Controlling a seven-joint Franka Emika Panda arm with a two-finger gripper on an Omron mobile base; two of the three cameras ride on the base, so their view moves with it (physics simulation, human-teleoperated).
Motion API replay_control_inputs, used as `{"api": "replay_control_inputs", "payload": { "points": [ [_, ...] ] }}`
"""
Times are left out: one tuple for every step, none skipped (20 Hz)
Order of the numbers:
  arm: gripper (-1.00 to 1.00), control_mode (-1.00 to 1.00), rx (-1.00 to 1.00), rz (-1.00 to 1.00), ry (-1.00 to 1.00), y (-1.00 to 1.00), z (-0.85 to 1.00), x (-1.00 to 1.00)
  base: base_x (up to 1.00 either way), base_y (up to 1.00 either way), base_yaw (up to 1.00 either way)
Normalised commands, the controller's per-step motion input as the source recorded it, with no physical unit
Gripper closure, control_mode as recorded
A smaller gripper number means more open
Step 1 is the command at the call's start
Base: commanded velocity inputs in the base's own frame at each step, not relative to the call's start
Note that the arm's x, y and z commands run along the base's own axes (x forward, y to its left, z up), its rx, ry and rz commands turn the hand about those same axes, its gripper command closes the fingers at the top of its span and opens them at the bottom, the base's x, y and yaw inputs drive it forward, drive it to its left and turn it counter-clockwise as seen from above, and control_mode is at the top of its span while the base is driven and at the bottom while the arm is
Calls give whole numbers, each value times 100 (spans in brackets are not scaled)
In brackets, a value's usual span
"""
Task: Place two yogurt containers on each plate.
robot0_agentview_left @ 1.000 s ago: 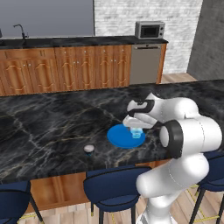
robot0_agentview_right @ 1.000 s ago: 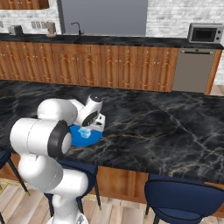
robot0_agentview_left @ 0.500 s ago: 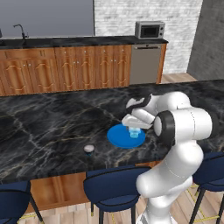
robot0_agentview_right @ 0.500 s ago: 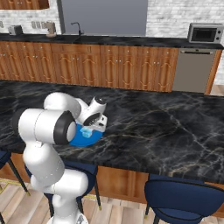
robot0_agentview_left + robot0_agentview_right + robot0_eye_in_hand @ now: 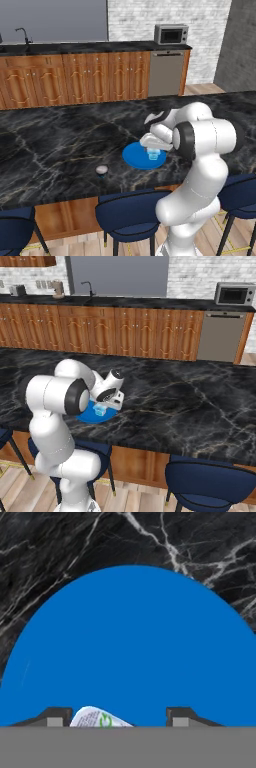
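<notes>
Left base view: arm folded tight, elbow high, forearm bent back toward the base, hand pointing down over the blue plate (image 5: 137,156). The tool (image 5: 154,151) hangs low over the plate's near-right part, with a light-blue yogurt cup (image 5: 153,154) directly beneath it, standing on the plate. Whether the tips actually press the cup I cannot tell; the hand covers its top.

Right base view: same pose from the other side. Tool (image 5: 101,406) sits behind the big shoulder joint, the cup (image 5: 100,410) showing just below it on the plate (image 5: 88,416).

Hand view: two dark tips part-way open, clearly spaced. Between them, hard against the left tip, a pale printed corner of the cup (image 5: 95,717) pokes up; a gap remains on the right tip's side. Below and ahead of the tool the plate (image 5: 135,642) shows plain blue, then black marbled table (image 5: 60,547) beyond its rim.

Around: to the tool's left, well apart from the plate, a second small pale-topped cup (image 5: 101,170) sits alone on the table (image 5: 55,145). Dark-blue stools (image 5: 130,215) stand along the table's near edge by the robot's base. Nothing stands between tool and plate besides the cup.
</notes>
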Motion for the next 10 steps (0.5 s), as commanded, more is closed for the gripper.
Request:
{"api": "replay_control_inputs", "payload": {
  "points": [
    [100,-100,0,0,0,0,-29,9,0,0,0],
    [100,-100,0,0,0,0,-27,12,0,0,0],
    [100,-100,0,0,0,0,-26,16,0,0,0],
    [100,-100,0,0,0,0,-26,21,0,0,0],
    [100,-100,0,0,0,0,-26,28,0,0,0],
    [-100,-100,0,0,0,0,-24,25,0,0,0],
    [-100,-100,0,0,0,0,-14,14,0,0,0],
    [-100,-100,0,0,0,0,0,0,0,0,0],
    [-100,-100,0,0,0,0,0,0,0,0,0],
    [-100,-100,0,0,0,0,0,0,0,0,0]
  ]
}}
